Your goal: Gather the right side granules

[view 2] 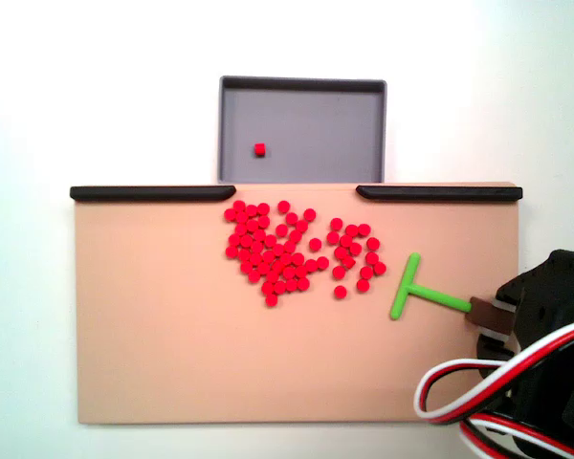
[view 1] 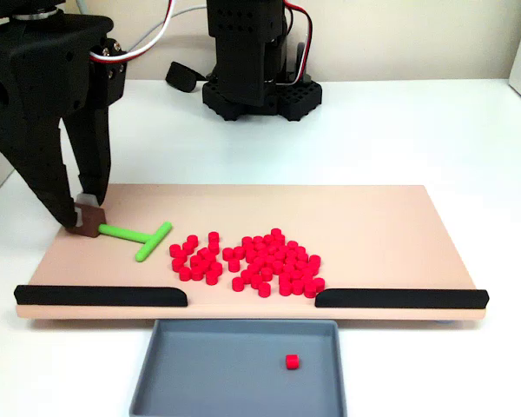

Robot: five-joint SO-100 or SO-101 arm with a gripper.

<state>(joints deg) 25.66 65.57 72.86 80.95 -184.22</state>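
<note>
pincer (view 1: 85, 217) clenched on green stick's (view 1: 137, 234) brown end | crossbar faces granules (view 1: 252, 262) | I'd sweep rightward in this fixed view

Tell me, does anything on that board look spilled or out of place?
The red granules lie loose in a heap on the tan board, by the gap between the black rails. One lone granule sits apart in the grey tray. The pincer holds the green T-shaped tool by a brown end block. Nothing looks damaged.
</note>
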